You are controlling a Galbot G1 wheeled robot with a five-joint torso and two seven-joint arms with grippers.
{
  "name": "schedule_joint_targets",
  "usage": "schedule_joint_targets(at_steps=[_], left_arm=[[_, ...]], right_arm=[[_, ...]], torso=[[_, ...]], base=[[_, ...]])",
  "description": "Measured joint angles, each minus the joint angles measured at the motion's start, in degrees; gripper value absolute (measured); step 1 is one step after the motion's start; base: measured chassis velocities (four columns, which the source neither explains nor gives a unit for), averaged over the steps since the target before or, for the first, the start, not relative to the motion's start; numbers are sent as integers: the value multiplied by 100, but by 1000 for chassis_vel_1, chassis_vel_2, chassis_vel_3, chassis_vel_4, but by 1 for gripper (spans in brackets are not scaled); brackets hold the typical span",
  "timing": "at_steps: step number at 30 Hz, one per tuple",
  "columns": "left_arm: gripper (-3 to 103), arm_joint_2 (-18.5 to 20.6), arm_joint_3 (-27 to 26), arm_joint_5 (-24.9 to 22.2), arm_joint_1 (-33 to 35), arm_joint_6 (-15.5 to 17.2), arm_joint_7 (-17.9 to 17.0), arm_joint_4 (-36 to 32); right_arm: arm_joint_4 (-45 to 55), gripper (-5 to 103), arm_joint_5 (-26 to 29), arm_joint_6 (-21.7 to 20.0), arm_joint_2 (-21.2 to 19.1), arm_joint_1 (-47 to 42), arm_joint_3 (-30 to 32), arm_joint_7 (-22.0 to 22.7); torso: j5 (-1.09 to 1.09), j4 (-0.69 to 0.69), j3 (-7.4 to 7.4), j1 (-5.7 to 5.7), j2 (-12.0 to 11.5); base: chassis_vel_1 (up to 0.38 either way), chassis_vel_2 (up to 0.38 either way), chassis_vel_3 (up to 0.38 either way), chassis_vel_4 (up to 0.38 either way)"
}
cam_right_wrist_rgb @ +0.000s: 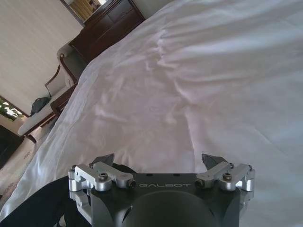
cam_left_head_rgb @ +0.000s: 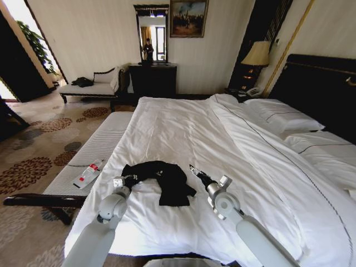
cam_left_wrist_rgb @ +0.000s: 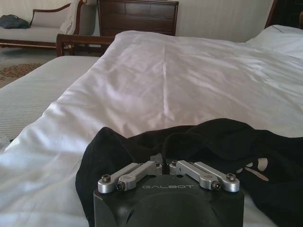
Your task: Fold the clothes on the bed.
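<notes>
The left gripper [cam_left_wrist_rgb: 163, 166] has its fingers drawn together on the near edge of the black T-shirt [cam_left_head_rgb: 167, 179], pinching a fold of the cloth, while the right gripper [cam_right_wrist_rgb: 158, 163] hovers with its fingers spread wide and holding nothing, just beside the shirt's other side. The bed [cam_left_head_rgb: 233, 144], by far the largest thing here, spreads white and mostly smooth away from both arms; the shirt lies crumpled in a heap near its foot edge, between the two grippers, its white lettering partly showing in the left wrist view. The risk, as I judge it, is that the left pinch holds several bunched layers, so a pull would drag the whole heap rather than spread it, or catch the white duvet beneath.
</notes>
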Motion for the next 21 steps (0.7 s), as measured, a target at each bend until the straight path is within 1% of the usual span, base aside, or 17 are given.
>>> schedule_joint_targets(at_steps=[8, 11, 13, 14, 16, 21], left_arm=[[1, -70, -99, 92, 117, -189, 60, -10], [1, -74, -108, 97, 155, -210, 60, -51], [1, -74, -110, 97, 164, -211, 60, -70], [1, -74, -114, 98, 185, -212, 60, -123], [1, -74, -123, 98, 203, -224, 60, -163], [1, -99, -160, 99, 232, -312, 59, -175]], right_arm=[[-153, 100, 181, -102, 31, 93, 146, 29], [-258, 100, 489, -240, 45, 180, 230, -9], [-259, 100, 569, -270, 51, 195, 247, -1], [-236, 100, 823, -347, 64, 229, 303, 82], [-153, 100, 1062, -409, 66, 245, 355, 209], [-107, 100, 1247, -475, 58, 229, 364, 300]], torso=[[0, 0, 0, 0, 0], [0, 1, 0, 0, 0], [0, 0, 0, 0, 0], [0, 1, 0, 0, 0], [0, 1, 0, 0, 0], [-1, 1, 0, 0, 0]], base=[[0, 0, 0, 0], [0, 0, 0, 0], [0, 0, 0, 0], [0, 0, 0, 0], [0, 0, 0, 0], [0, 0, 0, 0]])
